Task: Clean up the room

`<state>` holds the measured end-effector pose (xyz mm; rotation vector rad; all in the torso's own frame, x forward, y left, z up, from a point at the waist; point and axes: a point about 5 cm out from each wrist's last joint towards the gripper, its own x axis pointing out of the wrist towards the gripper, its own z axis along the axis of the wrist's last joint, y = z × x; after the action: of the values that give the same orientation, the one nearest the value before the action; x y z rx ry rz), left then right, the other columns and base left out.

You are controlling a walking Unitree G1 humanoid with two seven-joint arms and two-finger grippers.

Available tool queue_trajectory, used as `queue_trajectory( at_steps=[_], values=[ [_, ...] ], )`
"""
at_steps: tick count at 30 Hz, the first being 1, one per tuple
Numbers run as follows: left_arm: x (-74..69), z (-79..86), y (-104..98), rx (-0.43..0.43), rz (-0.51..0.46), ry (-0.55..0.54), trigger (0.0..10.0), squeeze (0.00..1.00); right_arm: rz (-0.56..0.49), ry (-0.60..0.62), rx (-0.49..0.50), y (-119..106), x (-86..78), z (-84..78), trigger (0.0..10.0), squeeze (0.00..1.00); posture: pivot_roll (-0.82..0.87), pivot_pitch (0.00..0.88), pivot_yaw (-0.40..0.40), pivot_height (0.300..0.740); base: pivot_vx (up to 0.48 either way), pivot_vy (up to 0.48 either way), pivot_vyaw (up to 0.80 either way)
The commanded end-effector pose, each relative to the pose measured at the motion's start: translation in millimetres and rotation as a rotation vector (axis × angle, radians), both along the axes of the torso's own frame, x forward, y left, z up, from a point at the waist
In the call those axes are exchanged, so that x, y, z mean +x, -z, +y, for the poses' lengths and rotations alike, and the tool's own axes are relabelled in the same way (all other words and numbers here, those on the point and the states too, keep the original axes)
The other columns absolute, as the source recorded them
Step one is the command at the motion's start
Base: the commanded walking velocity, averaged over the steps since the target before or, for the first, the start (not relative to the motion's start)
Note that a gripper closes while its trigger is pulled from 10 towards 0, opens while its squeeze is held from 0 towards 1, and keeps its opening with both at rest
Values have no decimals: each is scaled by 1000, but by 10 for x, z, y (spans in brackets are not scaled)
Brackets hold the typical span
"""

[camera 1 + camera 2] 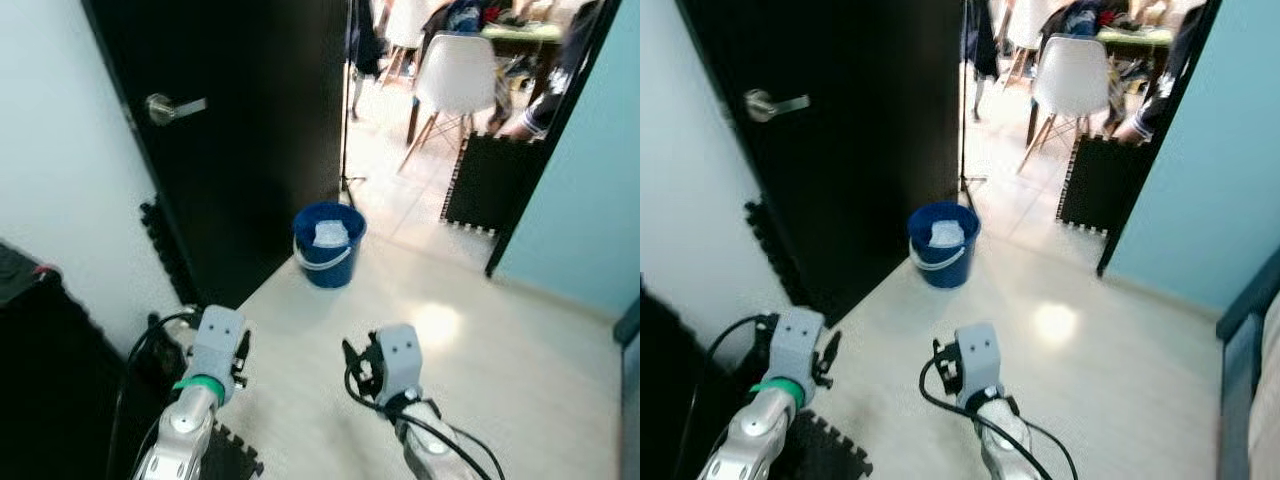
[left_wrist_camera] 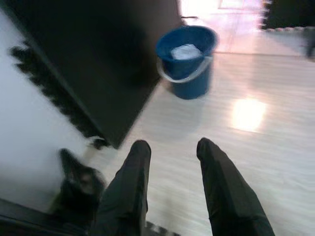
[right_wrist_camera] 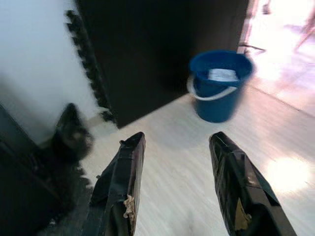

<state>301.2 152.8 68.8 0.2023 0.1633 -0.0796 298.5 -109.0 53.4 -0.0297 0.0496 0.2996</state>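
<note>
Round blue plastic bucket (image 1: 329, 243) with white handle, at twelve o'clock beside black door (image 1: 240, 120). Left gripper (image 2: 170, 147), right gripper (image 3: 174, 142): fingers spread, empty. No readable writing.

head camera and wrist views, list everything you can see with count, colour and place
round plastic bucket: one, blue, white handle, on the pale floor by the open door's edge, something pale inside
door: one, black, open, silver lever handle on it
moulded chairs: two, white with wooden legs, in the room beyond the doorway
foam floor mat: one, black, jagged edge, upright at the doorway's right side
thin stand: one, black, just behind the bucket
person: one, partly seen near the table beyond the doorway
left gripper: black fingers open, low, ahead of the robot
right gripper: black fingers open, low
</note>
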Motion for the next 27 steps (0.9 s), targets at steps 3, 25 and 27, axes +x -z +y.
queue_trajectory(
  at_steps=[3, 25, 27],
  values=[
    [13, -39, 12, 9, 14, 22, 10000, 0, 37, 12, 13, 67, -33, -12, 10000, 0, -110, 8, 74, 740, 0, 0, -800],
    [42, -102, 28, 16, 49, 38, 10000, 0, 43, 18, 16, 75, -29, -19, 10000, 0, -114, 5, 83, 740, 0, 0, -800],
    [43, -109, 24, 16, 50, 40, 10000, 0, 44, 18, 17, 75, -32, -19, 10000, 0, -114, 6, 83, 740, 0, 0, -800]
  ],
)
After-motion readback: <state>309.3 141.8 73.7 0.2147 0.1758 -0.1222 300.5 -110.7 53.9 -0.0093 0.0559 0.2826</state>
